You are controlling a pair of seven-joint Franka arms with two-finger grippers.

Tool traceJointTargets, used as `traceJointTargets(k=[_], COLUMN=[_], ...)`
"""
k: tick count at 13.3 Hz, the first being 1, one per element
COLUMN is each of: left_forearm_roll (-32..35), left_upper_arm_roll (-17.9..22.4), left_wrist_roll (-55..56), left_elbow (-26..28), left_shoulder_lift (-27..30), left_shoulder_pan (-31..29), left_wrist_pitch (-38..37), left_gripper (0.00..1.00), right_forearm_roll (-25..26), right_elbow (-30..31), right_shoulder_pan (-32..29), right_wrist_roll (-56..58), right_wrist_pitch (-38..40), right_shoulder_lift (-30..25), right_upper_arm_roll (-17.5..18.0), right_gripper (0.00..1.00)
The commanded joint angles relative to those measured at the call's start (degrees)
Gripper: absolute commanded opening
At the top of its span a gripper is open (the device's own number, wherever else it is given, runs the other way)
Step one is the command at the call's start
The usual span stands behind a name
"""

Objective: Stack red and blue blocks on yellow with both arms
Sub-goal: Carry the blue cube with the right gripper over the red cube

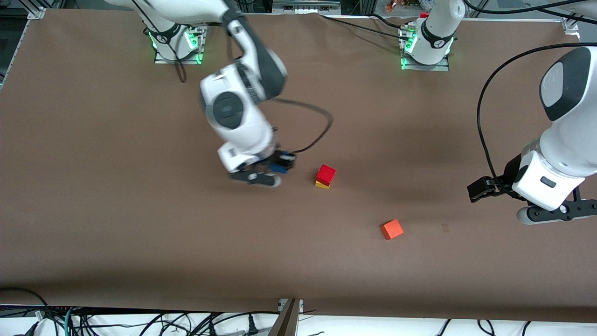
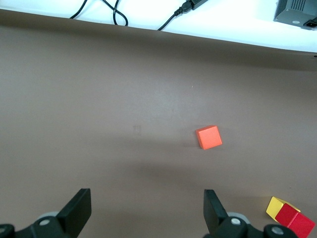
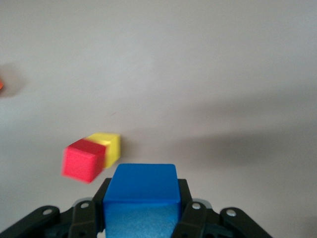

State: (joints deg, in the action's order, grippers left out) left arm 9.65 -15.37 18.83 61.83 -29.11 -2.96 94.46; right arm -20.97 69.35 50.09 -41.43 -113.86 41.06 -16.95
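Note:
The red block point(image 1: 326, 174) sits on the yellow block point(image 1: 322, 185) near the middle of the table; both also show in the right wrist view, red point(image 3: 83, 160) on yellow point(image 3: 107, 146), and in the left wrist view, red point(image 2: 295, 223) and yellow point(image 2: 276, 208). My right gripper point(image 1: 278, 167) is shut on the blue block point(image 3: 140, 201) and holds it above the table beside the stack, toward the right arm's end. My left gripper point(image 2: 147, 208) is open and empty, up in the air over the left arm's end of the table point(image 1: 536, 205).
An orange cube point(image 1: 392, 229) lies nearer the front camera than the stack, toward the left arm's end; it also shows in the left wrist view point(image 2: 208, 137). A black cable point(image 1: 317, 126) loops from the right wrist. The table's front edge point(image 1: 298, 308) has cables below it.

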Motion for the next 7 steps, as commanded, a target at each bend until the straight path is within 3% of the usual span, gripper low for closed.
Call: traceJointTargets(k=[1, 7], left_forearm_roll=[2.2, 1.7], left_upper_arm_roll=[-1.0, -0.9], left_wrist_roll=[0.1, 0.0], left_elbow=[1.1, 1.0], left_shoulder_lift=[1.0, 1.0], left_shoulder_pan=[-0.7, -1.2], left_wrist_pitch=[-0.4, -1.3], left_gripper=[1.00, 1.00], right_forearm_roll=[0.8, 6.7], right_elbow=[-8.3, -8.8], right_shoulder_pan=[2.1, 6.7], right_wrist_roll=[-2.3, -2.4], right_wrist_pitch=[-0.8, -11.6], right_shoulder_lift=[6.2, 10.6], right_upper_arm_roll=[-0.9, -1.1], right_gripper=[0.29, 0.29])
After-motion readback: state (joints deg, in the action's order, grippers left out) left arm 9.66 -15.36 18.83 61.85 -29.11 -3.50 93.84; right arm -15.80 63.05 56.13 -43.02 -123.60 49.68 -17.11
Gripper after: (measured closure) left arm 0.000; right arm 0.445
